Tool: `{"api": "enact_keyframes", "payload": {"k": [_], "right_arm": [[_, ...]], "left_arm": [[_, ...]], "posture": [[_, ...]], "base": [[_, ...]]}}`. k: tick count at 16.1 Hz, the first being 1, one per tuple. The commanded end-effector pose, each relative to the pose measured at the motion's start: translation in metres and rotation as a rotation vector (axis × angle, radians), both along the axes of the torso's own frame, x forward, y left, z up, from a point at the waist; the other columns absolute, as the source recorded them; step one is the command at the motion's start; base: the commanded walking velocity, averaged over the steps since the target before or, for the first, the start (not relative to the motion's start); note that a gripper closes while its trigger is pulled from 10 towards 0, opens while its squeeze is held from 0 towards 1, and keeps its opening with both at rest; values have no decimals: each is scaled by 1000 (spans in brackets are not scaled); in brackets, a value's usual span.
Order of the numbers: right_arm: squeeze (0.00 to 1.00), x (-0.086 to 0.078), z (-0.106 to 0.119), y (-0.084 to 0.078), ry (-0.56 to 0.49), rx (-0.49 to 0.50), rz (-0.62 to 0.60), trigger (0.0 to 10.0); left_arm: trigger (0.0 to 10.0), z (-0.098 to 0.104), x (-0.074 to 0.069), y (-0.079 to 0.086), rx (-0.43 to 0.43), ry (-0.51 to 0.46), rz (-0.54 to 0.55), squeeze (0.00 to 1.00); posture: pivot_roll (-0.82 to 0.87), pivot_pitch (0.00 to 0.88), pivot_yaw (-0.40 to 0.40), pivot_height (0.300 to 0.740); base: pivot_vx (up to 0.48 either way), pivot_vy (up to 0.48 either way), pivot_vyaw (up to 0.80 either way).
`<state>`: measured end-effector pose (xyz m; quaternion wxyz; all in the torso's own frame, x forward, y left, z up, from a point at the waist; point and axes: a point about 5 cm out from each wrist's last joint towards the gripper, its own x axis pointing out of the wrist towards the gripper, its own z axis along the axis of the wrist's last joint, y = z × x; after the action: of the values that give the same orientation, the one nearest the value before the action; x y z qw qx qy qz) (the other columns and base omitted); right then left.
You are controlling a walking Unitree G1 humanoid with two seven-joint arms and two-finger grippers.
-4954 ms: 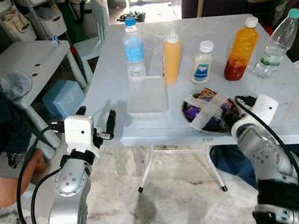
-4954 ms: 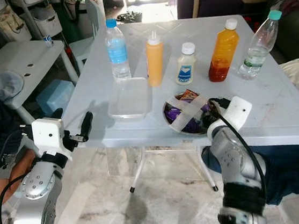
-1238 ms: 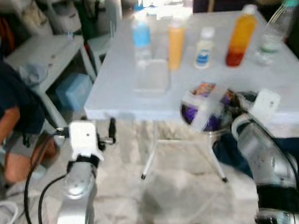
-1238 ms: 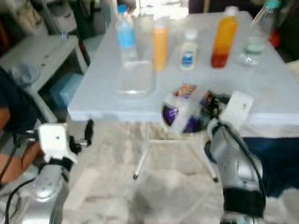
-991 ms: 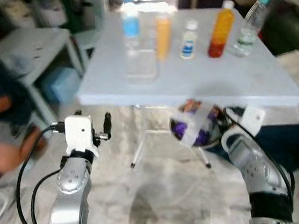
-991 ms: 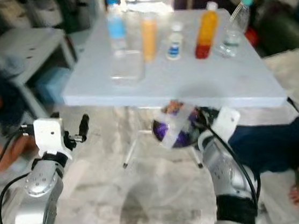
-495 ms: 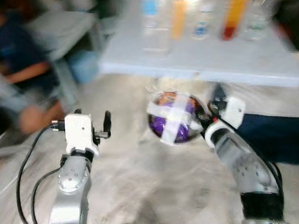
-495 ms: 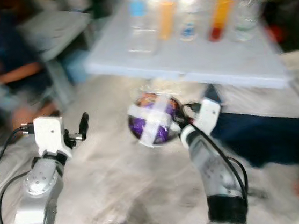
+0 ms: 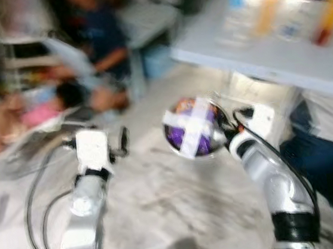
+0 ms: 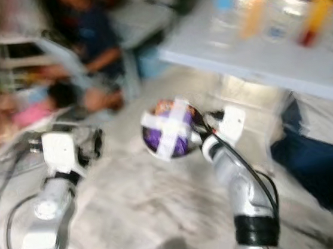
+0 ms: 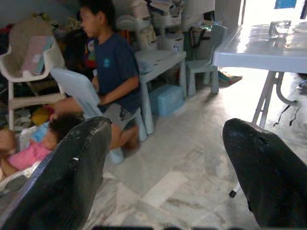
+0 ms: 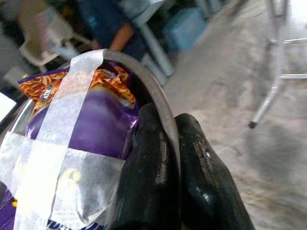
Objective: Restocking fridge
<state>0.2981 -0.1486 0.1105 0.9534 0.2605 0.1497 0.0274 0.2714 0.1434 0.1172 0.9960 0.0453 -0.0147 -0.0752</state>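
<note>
From the head camera, blurry, the right hand [image 9: 227, 131] holds a round bowl [image 9: 192, 129] of snack packs, taped over, above the floor [image 9: 157, 203] and away from the tabletop [image 9: 265, 44]. The left wrist camera shows the left hand [image 11: 165, 167] spread wide with nothing in it, and a person [image 11: 112, 72] beyond. The right wrist camera shows the right fingers [image 12: 153, 187] pinching the bowl's rim.

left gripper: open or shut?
Open. In the left wrist view the left gripper's two black fingers stand wide apart, floor visible between them, nothing held.
</note>
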Motion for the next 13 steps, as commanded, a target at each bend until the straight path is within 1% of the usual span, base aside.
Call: {"api": "enact_keyframes", "payload": {"k": [1, 3, 5, 6, 9, 11, 13], "right_arm": [[0, 2, 8, 2, -37, 23, 0, 10000], [0, 3, 7, 4, -35, 36, 2, 10000], [0, 5, 6, 6, -38, 43, 3, 10000], [0, 6, 7, 6, -43, 40, 8, 10000], [0, 6, 7, 7, -46, 38, 20, 10000], [0, 6, 8, 10, -55, 35, 32, 10000], [0, 5, 8, 11, -62, 40, 43, 10000]], "left_arm": [[10000, 1, 1, 3, 6, 0, 7, 0], [10000, -3, 2, 2, -14, 15, 12, 0], [10000, -6, 4, 6, -29, 30, 42, 0], [10000, -5, 5, 8, -17, 26, 70, 0], [10000, -5, 3, 12, -12, 25, 72, 0], [10000, -5, 1, 15, -5, 24, 83, 0], [10000, -6, -5, 21, -10, 33, 111, 0]], "posture": [[54, 0, -26, 740], [55, 0, -29, 740], [54, 0, -28, 740], [56, 0, -28, 740], [62, 0, -30, 740], [64, 0, -28, 740], [65, 0, -22, 740]], "base": [[0, 0, 800], [0, 0, 800], [0, 0, 800], [0, 0, 800], [0, 0, 800], [0, 0, 800], [0, 0, 800]]}}
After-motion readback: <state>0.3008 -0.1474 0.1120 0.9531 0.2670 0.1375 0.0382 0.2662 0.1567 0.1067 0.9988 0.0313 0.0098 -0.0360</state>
